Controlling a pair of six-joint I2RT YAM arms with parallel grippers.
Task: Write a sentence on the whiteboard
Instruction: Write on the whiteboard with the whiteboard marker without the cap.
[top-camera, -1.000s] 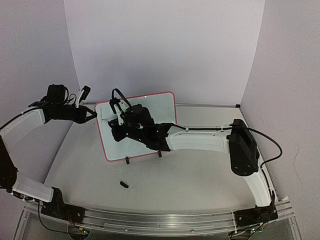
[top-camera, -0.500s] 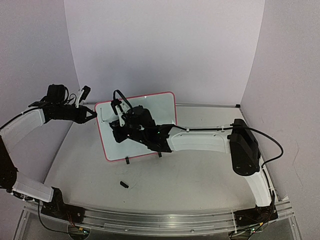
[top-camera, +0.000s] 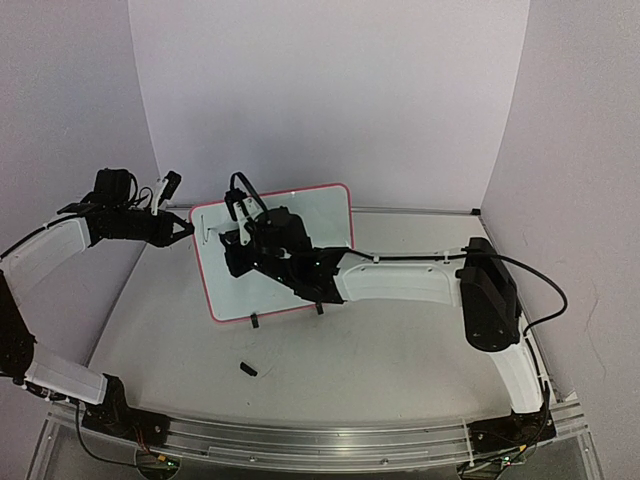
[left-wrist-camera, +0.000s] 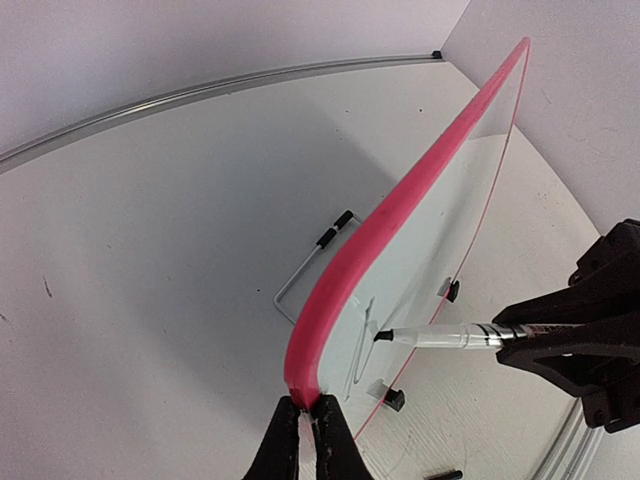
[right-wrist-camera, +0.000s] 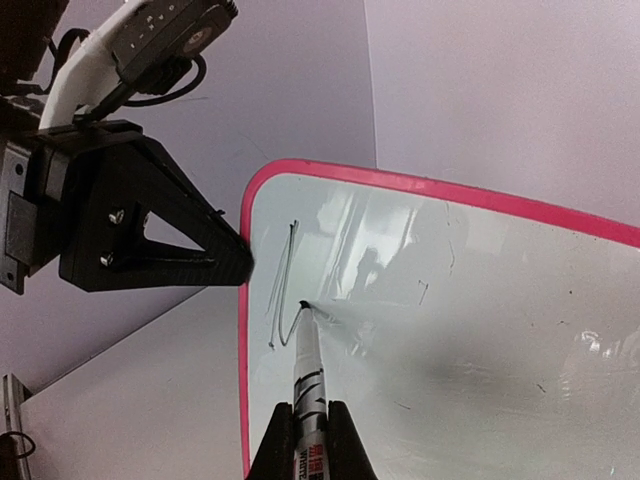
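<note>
The whiteboard (top-camera: 325, 215), white with a pink-red rim, stands tilted on two black feet at the table's back left. My left gripper (top-camera: 187, 230) is shut on its upper left edge; in the left wrist view (left-wrist-camera: 305, 412) the jaws pinch the rim (left-wrist-camera: 400, 210). My right gripper (top-camera: 238, 238) is shut on a marker (right-wrist-camera: 310, 375), and its tip touches the board (right-wrist-camera: 480, 330) near the top left corner. Of the sentence only a few thin first strokes (right-wrist-camera: 284, 290), like part of an N, show. The marker (left-wrist-camera: 440, 338) and the strokes (left-wrist-camera: 362, 345) also show in the left wrist view.
A small black marker cap (top-camera: 248, 369) lies on the table in front of the board. The board's wire stand (left-wrist-camera: 305, 265) rests behind it. Walls close off the back and sides, and a metal rail (top-camera: 300, 440) runs along the near edge.
My right gripper has moved the marker a little up the board's left part, drawing a stroke upward. The left gripper and the board have stayed put.
</note>
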